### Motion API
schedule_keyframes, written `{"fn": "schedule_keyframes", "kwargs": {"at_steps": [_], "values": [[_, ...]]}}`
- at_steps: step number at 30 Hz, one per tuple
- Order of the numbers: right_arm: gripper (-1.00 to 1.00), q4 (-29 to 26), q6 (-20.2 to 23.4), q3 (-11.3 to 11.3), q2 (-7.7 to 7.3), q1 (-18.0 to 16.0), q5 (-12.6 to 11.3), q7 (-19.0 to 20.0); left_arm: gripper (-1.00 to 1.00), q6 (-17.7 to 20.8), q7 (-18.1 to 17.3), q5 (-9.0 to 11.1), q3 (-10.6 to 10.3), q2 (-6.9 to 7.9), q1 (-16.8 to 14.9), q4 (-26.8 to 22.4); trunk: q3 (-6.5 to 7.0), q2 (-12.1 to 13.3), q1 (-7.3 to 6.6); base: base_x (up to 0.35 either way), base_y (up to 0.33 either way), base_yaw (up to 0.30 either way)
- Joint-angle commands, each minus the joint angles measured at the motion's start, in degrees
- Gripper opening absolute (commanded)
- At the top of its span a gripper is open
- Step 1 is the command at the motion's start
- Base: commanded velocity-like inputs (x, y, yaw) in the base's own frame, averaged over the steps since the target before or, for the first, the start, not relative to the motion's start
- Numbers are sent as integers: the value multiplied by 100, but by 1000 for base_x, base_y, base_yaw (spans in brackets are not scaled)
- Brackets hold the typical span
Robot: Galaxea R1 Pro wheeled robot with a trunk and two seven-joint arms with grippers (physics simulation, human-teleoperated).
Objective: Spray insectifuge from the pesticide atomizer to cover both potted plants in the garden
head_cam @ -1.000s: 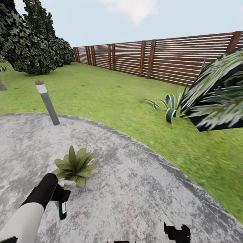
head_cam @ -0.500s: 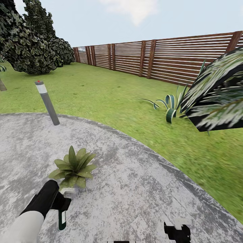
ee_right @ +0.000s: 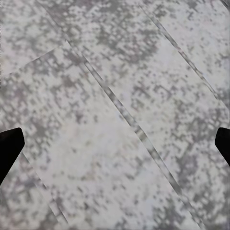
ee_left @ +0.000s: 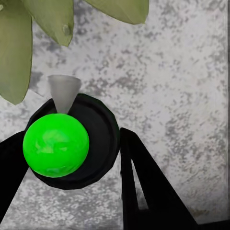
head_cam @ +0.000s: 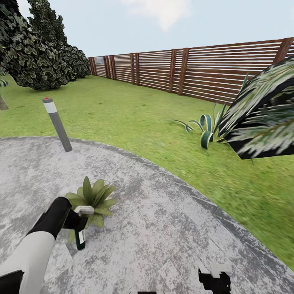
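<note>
Left gripper (head_cam: 75,220) closed on the pesticide atomizer (head_cam: 80,237), whose dark green bottle hangs below the gripper and whose pale nozzle (head_cam: 84,210) points toward the leaves of the potted plant (head_cam: 92,198). The plant stands on the grey stone paving (head_cam: 163,228), well inside its curved edge with the lawn (head_cam: 134,118). In the left wrist view, both black fingers (ee_left: 143,187) flank the atomizer's bright green cap (ee_left: 56,144), the nozzle pointing at the leaves (ee_left: 28,43). Right gripper (head_cam: 214,281), at the near edge of the paving, is spread open; its fingertips (ee_right: 9,148) sit wide apart over bare stone. A slatted wooden fence (head_cam: 212,73) borders the lawn.
</note>
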Motion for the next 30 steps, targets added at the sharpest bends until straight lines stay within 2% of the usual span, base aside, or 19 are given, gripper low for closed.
{"fn": "schedule_keyframes", "kwargs": {"at_steps": [1, 2, 5, 7, 9, 11, 14, 17, 22, 30], "values": [[100, -2, -9, 49, 1, -1, -36, -20, -100, 5, -71, -69, 14, -20, 6, -2, -5, -2, -1, 0, 0, 30], [100, -2, -9, 49, 2, -1, -35, -20, -100, -1, -81, -75, -20, -61, 22, 5, -5, -2, -1, 0, 0, 128], [100, -2, -9, 49, 3, -1, -35, -20, -100, 19, -88, -68, -325, -292, 32, 12, -5, -2, -1, 0, 0, 229], [100, -2, -9, 49, 2, -1, -38, -20, -100, 21, -89, -63, -404, -399, 35, 13, -5, -2, -1, 0, 0, 190], [100, -2, -9, 49, -4, -1, -38, -20, -100, 15, -89, -56, -420, -401, 40, 13, -5, -2, -1, 0, 0, 44], [100, 3, -10, 49, -9, -1, -32, -17, -100, -4, -89, -59, -398, -329, 70, 13, -5, -2, -1, 0, 0, 13], [100, 7, -14, 49, -29, -1, -23, -12, -100, -50, -96, -40, -391, 48, 281, 12, -5, -2, -1, 0, 0, 2], [100, 7, -17, 49, -32, -1, -25, -11, -100, -75, -102, -42, -395, 301, 451, 6, -5, -2, -1, 0, 0, 0], [100, 7, -9, 49, -32, -1, -26, -20, -100, -85, -91, -36, -431, 269, 497, 13, -5, -2, -1, -10, 15, 0], [100, 4, -9, 49, -24, -1, -35, -20, -100, -86, -86, -53, -424, 272, 498, 1, -5, -2, -1, -40, 268, 0]]}}
